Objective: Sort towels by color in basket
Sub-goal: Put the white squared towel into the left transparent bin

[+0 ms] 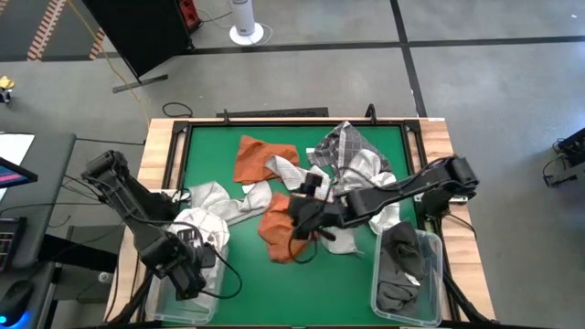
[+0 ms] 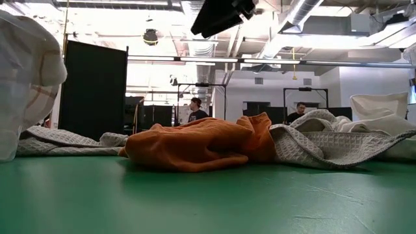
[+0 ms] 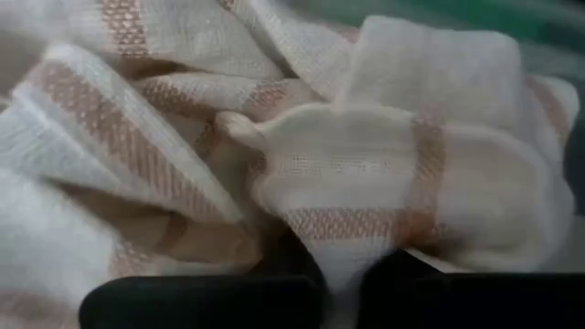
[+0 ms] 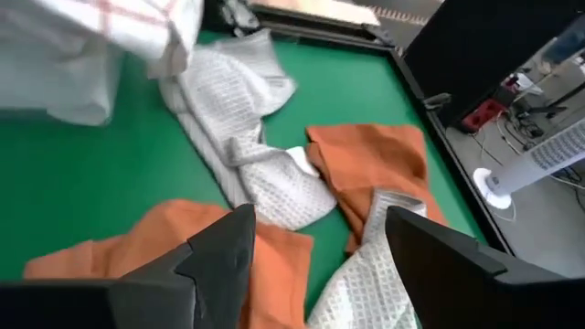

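towels lie in a loose heap across the green table (image 1: 206, 155), and both arms are placed to pull single cloths out of it by colour. left gripper (image 1: 187, 265) sits over the clear bin (image 1: 155, 291) at the near left corner, jaws pinched tight on a white towel with faint orange stripes (image 3: 302, 164); the grip is narrow because the cloth is thin, and it hangs there, probably so the cloth can drop into that bin. right gripper (image 4: 311, 265) hovers above the middle of the pile with its fingers (image 4: 224, 251) spread part way and nothing between them, a stance that suits coming down on a bunched cloth. below it lie an orange towel (image 1: 274, 228) and a waffle-weave white towel (image 4: 247, 146), overlapping, with a second orange towel (image 1: 260, 157) further back and a checked towel (image 1: 343, 146) near the far edge. dark grey towels (image 1: 402, 260) already fill the right bin (image 1: 377, 294), so that colour looks sorted.
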You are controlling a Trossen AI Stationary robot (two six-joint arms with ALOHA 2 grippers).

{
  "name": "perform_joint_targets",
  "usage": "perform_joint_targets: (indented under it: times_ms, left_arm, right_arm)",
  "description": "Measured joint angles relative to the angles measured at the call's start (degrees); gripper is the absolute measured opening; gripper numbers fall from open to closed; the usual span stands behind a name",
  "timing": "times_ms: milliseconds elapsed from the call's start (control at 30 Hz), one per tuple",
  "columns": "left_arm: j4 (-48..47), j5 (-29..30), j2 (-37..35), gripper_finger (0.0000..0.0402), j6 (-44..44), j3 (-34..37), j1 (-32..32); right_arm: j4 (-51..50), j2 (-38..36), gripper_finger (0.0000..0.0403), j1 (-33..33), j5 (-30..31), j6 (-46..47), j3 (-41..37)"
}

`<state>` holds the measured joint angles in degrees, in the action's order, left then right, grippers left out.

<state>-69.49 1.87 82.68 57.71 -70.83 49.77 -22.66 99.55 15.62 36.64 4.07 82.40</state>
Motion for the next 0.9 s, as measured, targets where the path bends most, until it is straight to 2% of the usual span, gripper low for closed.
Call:
perform_joint_targets:
  times_ms: [133, 267, 433, 900]
  left_arm:
    - [0.1, -0.1, 2.1, 0.0008, 1.1, 2.2, 0.3]
    - [0.1, -0.7, 3.7, 0.0008, 1.7, 4.3, 0.5]
    - [2.3, -1.0, 4.0, 0.0008, 1.6, 7.4, 1.6]
    - [20.3, 0.7, 3.9, 0.0003, -0.4, 18.7, 7.1]
  right_arm:
    - [6.8, -4.5, 0.0281, -1.0, -0.1, -0.1, -6.2]
    - [11.1, -7.4, 0.0281, -0.6, -0.1, -1.4, -9.2]
    - [12.3, -7.8, 0.0281, 0.9, -0.6, -3.6, -9.3]
    - [15.2, -7.6, 0.0281, 1.7, -0.6, -5.6, -9.3]
